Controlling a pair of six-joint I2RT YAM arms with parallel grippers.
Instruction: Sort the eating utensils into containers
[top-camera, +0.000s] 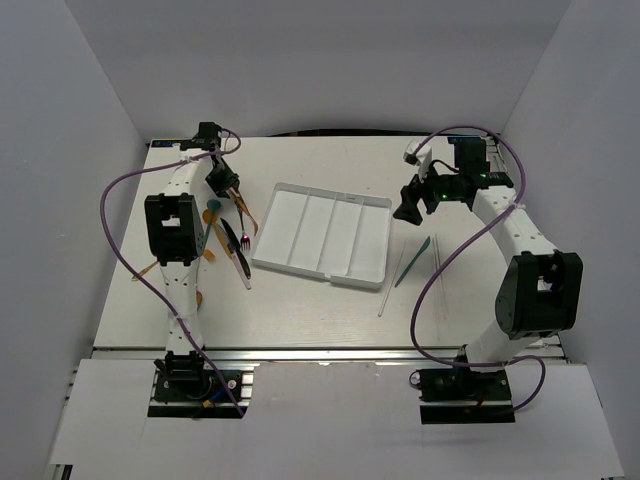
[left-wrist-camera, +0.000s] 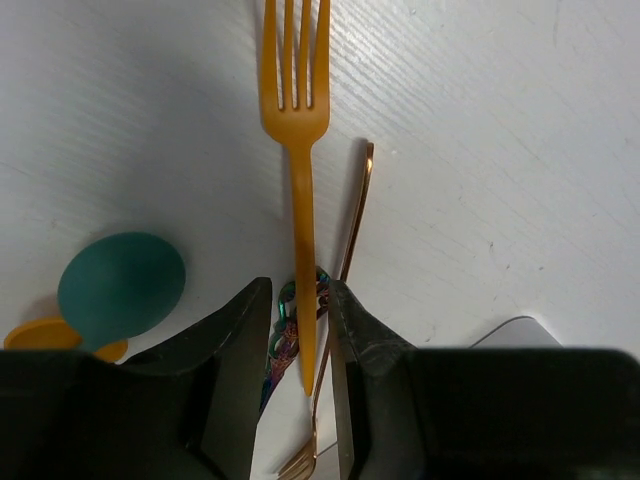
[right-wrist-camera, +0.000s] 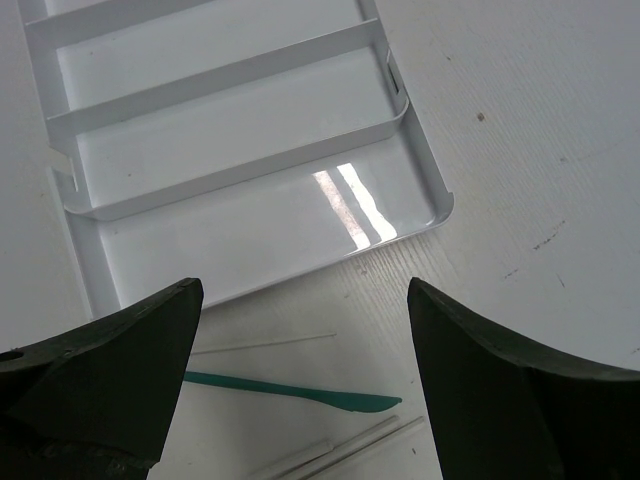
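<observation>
White table (top-camera: 300, 310), four-compartment tray (top-camera: 322, 235)

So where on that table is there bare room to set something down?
Bare table between the tray and the arm bases, and the strip behind the tray. Crowded: cutlery left of the tray, teal knife and chopsticks right.

Pale wood-grain tabletop (top-camera: 300, 320), few dark specks (right-wrist-camera: 480, 117) (seen in right wrist view). Plain grey-white back wall (top-camera: 320, 60), side walls (top-camera: 60, 200) angled in. Metal rail (top-camera: 330, 355) along near edge. Light soft, even.
</observation>
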